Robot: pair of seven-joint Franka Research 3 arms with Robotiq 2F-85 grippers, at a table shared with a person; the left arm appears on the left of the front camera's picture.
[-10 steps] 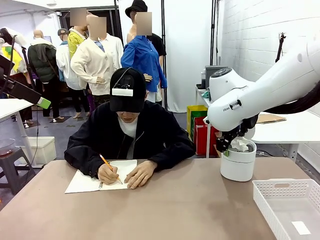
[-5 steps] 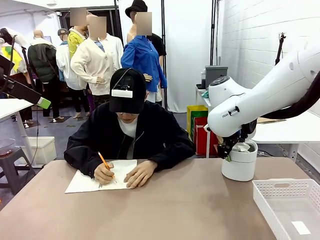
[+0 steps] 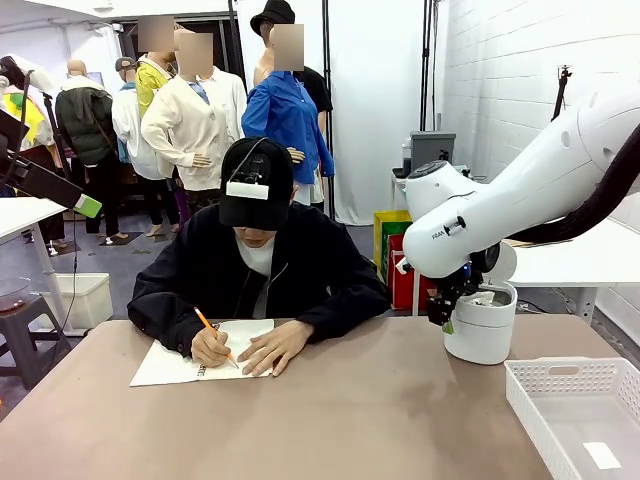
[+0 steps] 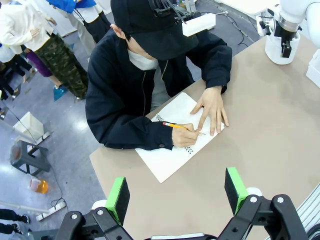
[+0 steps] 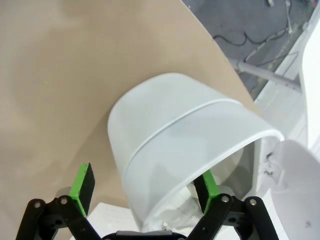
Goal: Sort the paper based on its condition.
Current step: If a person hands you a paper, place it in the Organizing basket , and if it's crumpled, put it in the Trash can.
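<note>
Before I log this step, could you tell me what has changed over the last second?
The right gripper, open, slid from above the white bin leftward and down to its left rim. The person keeps writing; bin, notebook and tray stayed put.

1 bin point(image 3: 480, 338), 1 tray point(image 3: 530, 403) — 1 notebk point(image 3: 165, 366)

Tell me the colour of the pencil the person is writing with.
The thin pencil is yellow-orange; it shows best in the left wrist view.
</note>
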